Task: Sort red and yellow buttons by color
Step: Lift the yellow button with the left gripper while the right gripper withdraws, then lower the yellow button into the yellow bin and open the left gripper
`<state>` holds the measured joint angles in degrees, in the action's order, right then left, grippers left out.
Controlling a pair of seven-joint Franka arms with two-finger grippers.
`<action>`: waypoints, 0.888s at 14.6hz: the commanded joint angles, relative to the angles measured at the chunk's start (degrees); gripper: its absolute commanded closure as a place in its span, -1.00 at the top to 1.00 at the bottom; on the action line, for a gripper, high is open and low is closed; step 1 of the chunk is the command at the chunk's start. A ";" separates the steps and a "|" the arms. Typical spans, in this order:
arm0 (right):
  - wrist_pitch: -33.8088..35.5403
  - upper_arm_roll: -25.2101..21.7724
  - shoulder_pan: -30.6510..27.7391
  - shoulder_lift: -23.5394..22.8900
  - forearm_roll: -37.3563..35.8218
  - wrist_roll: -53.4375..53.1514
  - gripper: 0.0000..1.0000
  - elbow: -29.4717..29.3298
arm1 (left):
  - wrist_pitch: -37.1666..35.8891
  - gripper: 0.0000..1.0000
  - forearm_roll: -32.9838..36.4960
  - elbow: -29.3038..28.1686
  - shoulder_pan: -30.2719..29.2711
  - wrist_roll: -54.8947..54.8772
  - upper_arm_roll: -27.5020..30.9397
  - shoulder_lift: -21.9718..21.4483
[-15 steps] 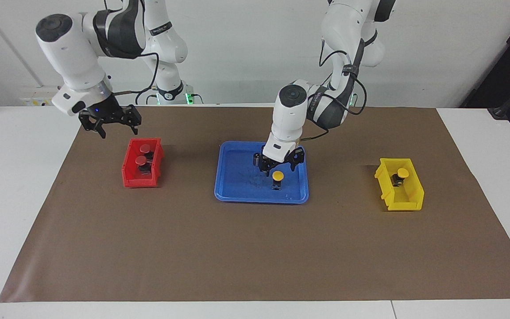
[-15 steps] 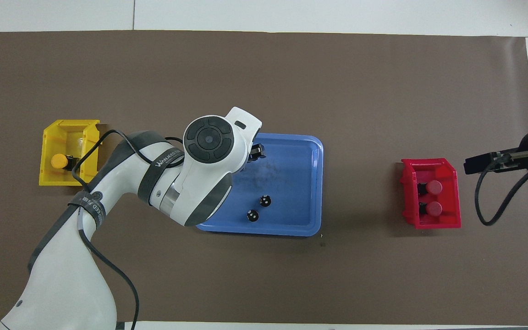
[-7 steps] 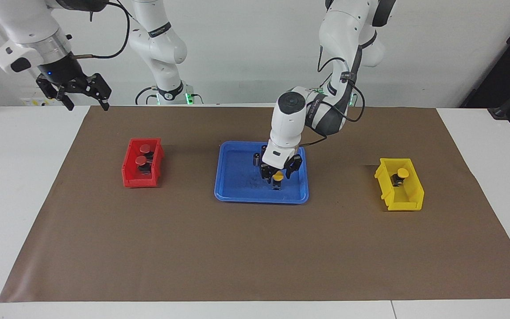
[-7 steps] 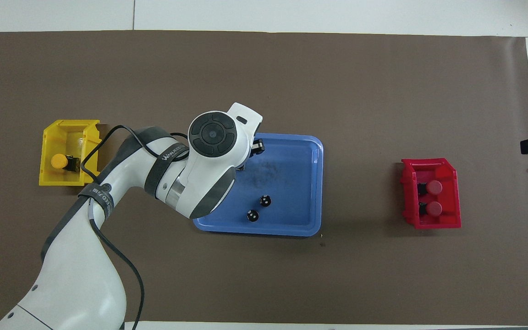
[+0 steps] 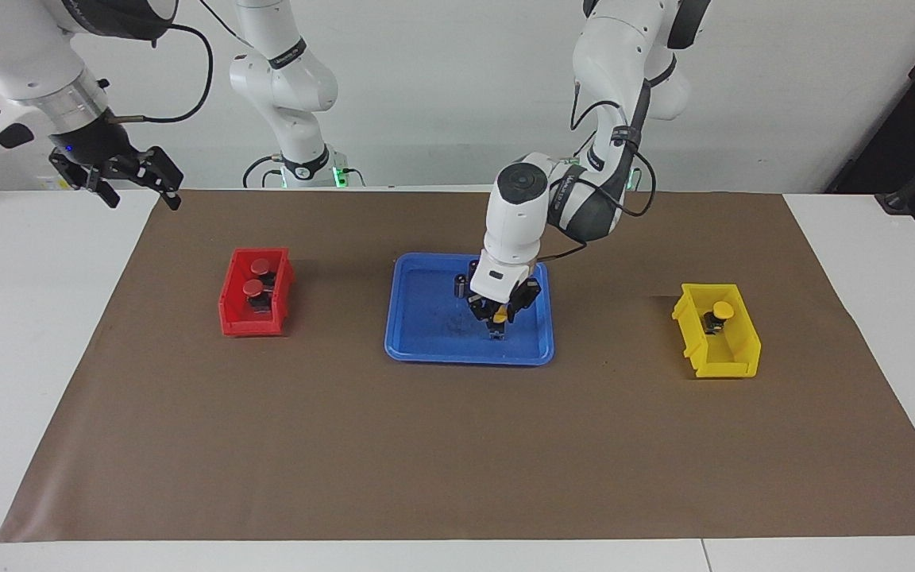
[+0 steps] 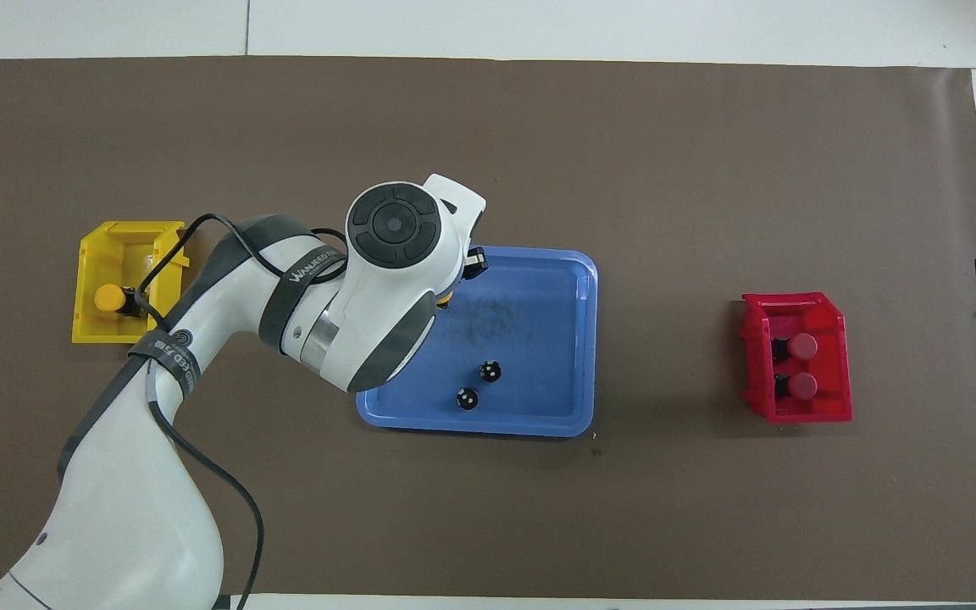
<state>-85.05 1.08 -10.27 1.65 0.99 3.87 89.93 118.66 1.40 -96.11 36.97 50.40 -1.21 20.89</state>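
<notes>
My left gripper (image 5: 498, 315) is down in the blue tray (image 5: 426, 349), shut on a yellow button (image 5: 499, 317) that still stands on the tray floor. In the overhead view the left arm hides this button except for a yellow sliver (image 6: 446, 296). The other yellow button (image 5: 721, 311) lies in the yellow bin (image 5: 716, 365). Two red buttons (image 5: 264, 264) (image 5: 252, 287) lie in the red bin (image 5: 255, 324). My right gripper (image 5: 140, 191) is open and empty, raised over the mat's edge at the right arm's end.
Two dark cylinders without coloured caps (image 6: 490, 371) (image 6: 467, 398) stand in the blue tray (image 6: 556, 424) on its side nearer to the robots. A brown mat (image 5: 457, 445) covers the table between the bins.
My left gripper came down around the yellow button in the tray and its fingers closed in on it. My right arm lifted away from the red bin, up and outward.
</notes>
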 commanded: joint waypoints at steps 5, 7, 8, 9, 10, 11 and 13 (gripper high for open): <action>2.60 -6.44 5.78 -0.07 -0.63 -0.97 1.00 -0.64 | -17.14 -0.97 1.76 8.31 -11.10 -10.62 2.52 -4.45; 2.52 -6.44 5.78 0.28 -0.63 -1.14 1.00 -0.20 | -18.20 -0.97 1.50 8.49 -18.21 -22.57 2.79 -5.24; 2.52 -6.44 5.87 0.37 -0.55 -1.14 1.00 0.15 | -17.68 -0.97 1.50 8.49 -21.30 -26.28 2.71 -5.16; 2.43 -6.35 6.22 0.46 -0.55 -1.14 1.00 0.16 | -16.11 -0.97 1.23 7.96 -24.46 -31.36 2.70 -5.07; 2.43 -6.18 6.31 0.46 -0.55 -1.23 1.00 0.24 | -14.27 -0.97 1.06 7.26 -27.28 -35.07 2.70 -5.07; 2.43 -6.00 6.48 0.46 -0.37 -1.23 1.00 0.24 | -12.51 -0.97 0.97 6.04 -29.65 -37.10 2.70 -5.16; 2.52 -5.82 7.27 0.46 -0.11 -1.05 1.00 0.33 | -8.73 -0.97 -0.60 2.88 -33.18 -38.27 2.70 -5.86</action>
<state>-83.34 -4.91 -3.85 1.58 0.96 3.82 89.93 105.92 2.17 -89.20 6.04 13.54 2.24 16.38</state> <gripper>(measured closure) 0.000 0.586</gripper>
